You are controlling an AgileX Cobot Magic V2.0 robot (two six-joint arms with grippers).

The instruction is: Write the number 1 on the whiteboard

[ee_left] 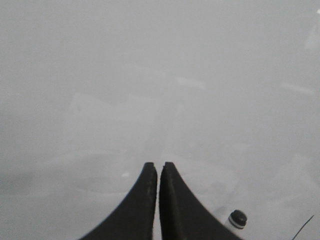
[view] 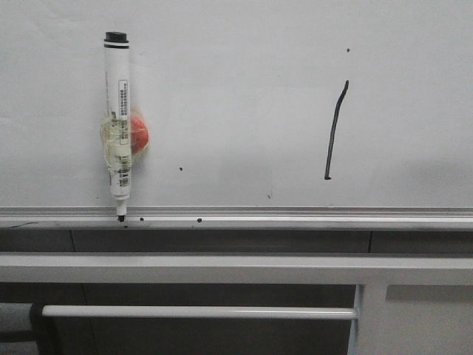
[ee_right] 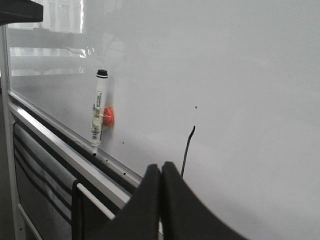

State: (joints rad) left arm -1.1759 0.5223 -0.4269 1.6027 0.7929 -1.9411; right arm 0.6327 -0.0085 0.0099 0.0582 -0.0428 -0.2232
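The whiteboard (view: 244, 111) fills the front view, pale grey-white above its silver bottom rail (view: 295, 217). A thin black, slightly curved stroke, the number 1 (view: 335, 132), stands right of centre; the right wrist view shows it too, as the number 1 (ee_right: 187, 150) just behind the fingers. A white marker (view: 117, 122) hangs upright at the left, taped to a red magnet (view: 139, 133), tip down on the rail. In the front view neither gripper appears. My left gripper (ee_left: 159, 165) is shut and empty, facing bare board. Shut and empty as well, my right gripper (ee_right: 161, 166) sits away from the marker (ee_right: 98, 117).
Tiny black specks dot the board (view: 181, 168) and the rail. Below the rail run grey metal frame bars (view: 222, 268) and a white horizontal rod (view: 199, 312). The marker's black cap (ee_left: 237, 218) shows at the edge of the left wrist view.
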